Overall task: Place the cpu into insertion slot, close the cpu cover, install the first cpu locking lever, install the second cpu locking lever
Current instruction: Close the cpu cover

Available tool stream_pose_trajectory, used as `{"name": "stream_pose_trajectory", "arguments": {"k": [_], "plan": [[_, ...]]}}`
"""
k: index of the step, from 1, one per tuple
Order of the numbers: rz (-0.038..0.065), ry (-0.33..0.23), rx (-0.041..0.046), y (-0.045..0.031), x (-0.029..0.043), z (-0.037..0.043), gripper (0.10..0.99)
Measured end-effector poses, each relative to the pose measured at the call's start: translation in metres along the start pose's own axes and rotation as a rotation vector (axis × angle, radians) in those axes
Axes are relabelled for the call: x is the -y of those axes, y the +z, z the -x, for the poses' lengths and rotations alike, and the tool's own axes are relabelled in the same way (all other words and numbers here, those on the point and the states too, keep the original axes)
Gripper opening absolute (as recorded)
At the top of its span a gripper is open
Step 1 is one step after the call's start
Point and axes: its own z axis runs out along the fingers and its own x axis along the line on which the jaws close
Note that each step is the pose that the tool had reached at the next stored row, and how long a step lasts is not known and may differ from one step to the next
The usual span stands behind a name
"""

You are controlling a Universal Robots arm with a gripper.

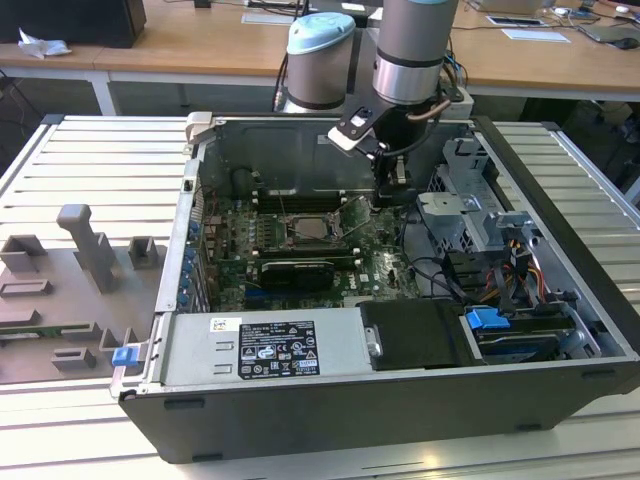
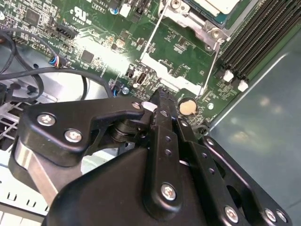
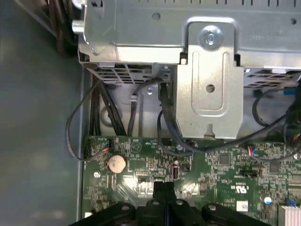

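Slatted metal table, office desks behind, open computer case on top. In exterior view, cpu seated in insertion slot mid-motherboard; cpu cover lying around it in second wrist view. Gripper at 2 o'clock from slot, fingers pressed together, pinching nothing, tip near coin cell.

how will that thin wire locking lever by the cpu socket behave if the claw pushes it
The locking lever is a thin metal rod, so it probably feels springy, flexing sideways before it swings. Its smooth round wire may slip off the claw. Anchored at the insertion slot, it should pivot rather than slide.
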Motion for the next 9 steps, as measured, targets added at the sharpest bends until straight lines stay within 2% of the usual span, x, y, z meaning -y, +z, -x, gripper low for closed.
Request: {"name": "stream_pose_trajectory", "arguments": {"k": [2,3,4,5,6,7,9], "plan": [[-0.003,-0.001,-0.0002,0.0030,0.0000,0.0000,0.106],[-0.012,-0.001,-0.0002,0.0030,0.0000,0.0000,0.106],[-0.025,-0.001,-0.0006,0.0030,0.0000,0.0000,0.106],[-0.039,-0.001,-0.0011,0.0030,0.0000,0.0000,0.106],[-0.058,-0.001,-0.0017,0.0030,0.0000,0.0000,0.106],[-0.067,-0.001,-0.0019,0.0030,0.0000,0.0000,0.106],[-0.072,-0.001,-0.0022,0.0030,0.0003,-0.0001,0.106]]}}
